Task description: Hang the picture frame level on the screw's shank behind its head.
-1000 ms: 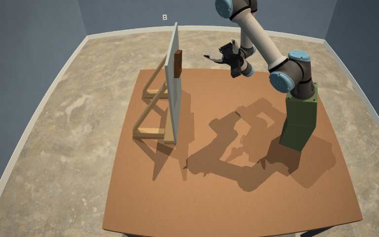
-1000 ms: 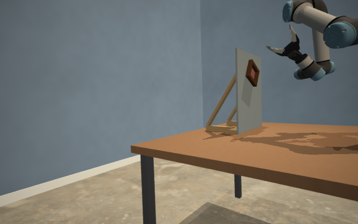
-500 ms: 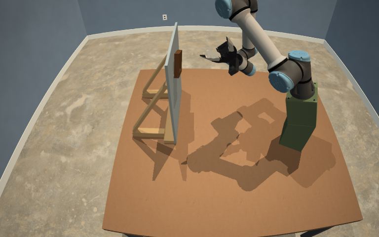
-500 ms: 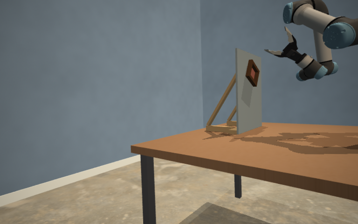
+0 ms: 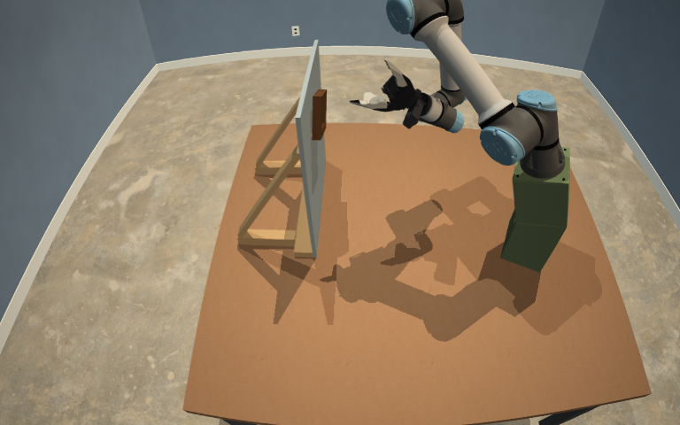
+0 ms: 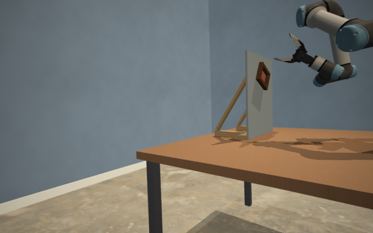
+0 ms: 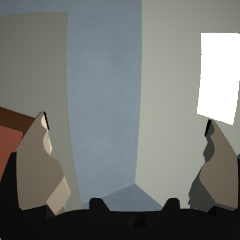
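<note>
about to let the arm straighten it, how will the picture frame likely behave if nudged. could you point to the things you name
The brown frame (image 5: 319, 115) (image 6: 260, 80) (image 7: 15, 120) has thick, square-edged sides, so it is probably stiff. It hangs tilted on the upright panel (image 5: 306, 150) (image 6: 257, 121) (image 7: 35, 60) with no ledge beneath, so a push would likely swing it, and a hard one might knock it off.

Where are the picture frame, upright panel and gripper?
picture frame (image 5: 319, 114) (image 6: 259, 72): top, exterior; brown border
upright panel (image 5: 308, 165) (image 6: 260, 121): top, exterior; grey board face
gripper (image 5: 368, 82) (image 6: 282, 46): top, exterior; between fingertips
</note>
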Controlling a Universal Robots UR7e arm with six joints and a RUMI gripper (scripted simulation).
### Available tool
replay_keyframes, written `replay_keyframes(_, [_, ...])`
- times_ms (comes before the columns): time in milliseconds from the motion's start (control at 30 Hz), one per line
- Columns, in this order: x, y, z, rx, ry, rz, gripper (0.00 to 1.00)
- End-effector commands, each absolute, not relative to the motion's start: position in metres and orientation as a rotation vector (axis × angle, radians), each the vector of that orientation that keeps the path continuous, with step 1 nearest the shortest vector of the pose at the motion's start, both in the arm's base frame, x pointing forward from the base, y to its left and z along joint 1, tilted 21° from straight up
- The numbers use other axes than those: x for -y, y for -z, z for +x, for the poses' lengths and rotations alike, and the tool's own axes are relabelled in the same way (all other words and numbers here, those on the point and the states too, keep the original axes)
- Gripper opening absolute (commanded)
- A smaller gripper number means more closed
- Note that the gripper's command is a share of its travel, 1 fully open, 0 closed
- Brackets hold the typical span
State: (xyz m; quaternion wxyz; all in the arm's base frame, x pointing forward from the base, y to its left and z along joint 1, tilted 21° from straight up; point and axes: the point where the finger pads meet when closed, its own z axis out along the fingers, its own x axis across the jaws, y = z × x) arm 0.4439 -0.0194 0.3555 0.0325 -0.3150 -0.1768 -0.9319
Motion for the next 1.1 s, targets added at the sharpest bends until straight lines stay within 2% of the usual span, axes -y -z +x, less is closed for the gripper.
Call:
replay_keyframes(0, [0.034,-0.354,0.459,0.462,2.835,-1.067,1.00])
replay_keyframes(1067, [0.115,-0.305,0.520,-0.022,2.509,-1.520,1.00])
